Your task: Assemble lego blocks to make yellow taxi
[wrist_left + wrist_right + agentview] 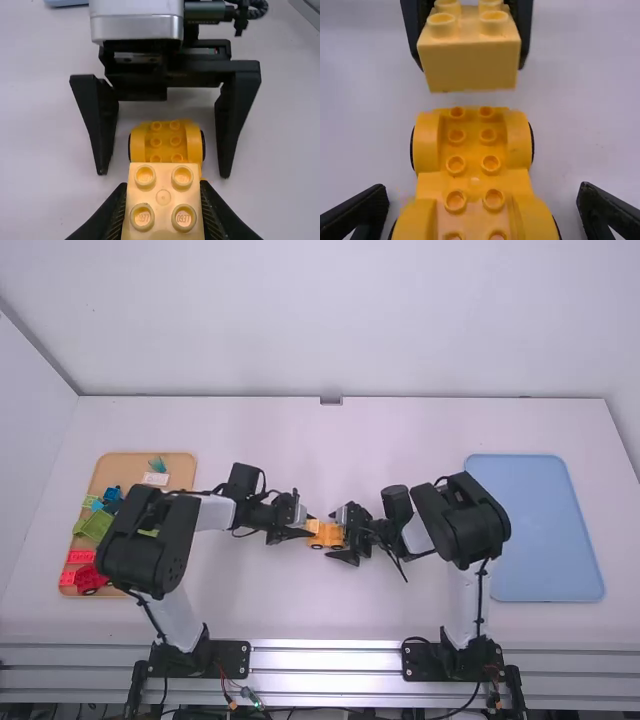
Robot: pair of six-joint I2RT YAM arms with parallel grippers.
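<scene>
1. Shows an orange-yellow car base (pixel 473 181) near the middle of the white table (pixel 300 615), resting upright. Has rounded fenders, black wheels (pixel 532 142) and 2 lengthwise lines of studs facing up.

2. Shows a pale yellow block (pixel 467 65) above the end of the car base nearer the left arm (pixel 150 540). Carries 4 studs on top, in 2 rows of 2. Leaves a gap to the car base in the right wrist view.

3. Pinches the pale yellow block by its sides with the left gripper (pixel 309 528), studs up and unobstructed.

4. Spreads the right gripper (pixel 339 534) wide, with 1 finger on either side of the car base. Leaves space between each finger and the car base, so grips nothing.

5. Brings the left arm in from the left and the right arm (pixel 462 520) in from the right, facing each other over the table.

6. Places a tan tray (pixel 120 466) at the table's left end, partly hidden by the left arm. Holds green pieces (pixel 97 526), blue pieces (pixel 111 495), a teal piece (pixel 158 465), a white piece (pixel 156 479) and red pieces (pixel 87 578), including a small wheeled vehicle.

7. Places a light blue tray (pixel 545 530) with rounded corners at the table's right end, beyond the right arm.
</scene>
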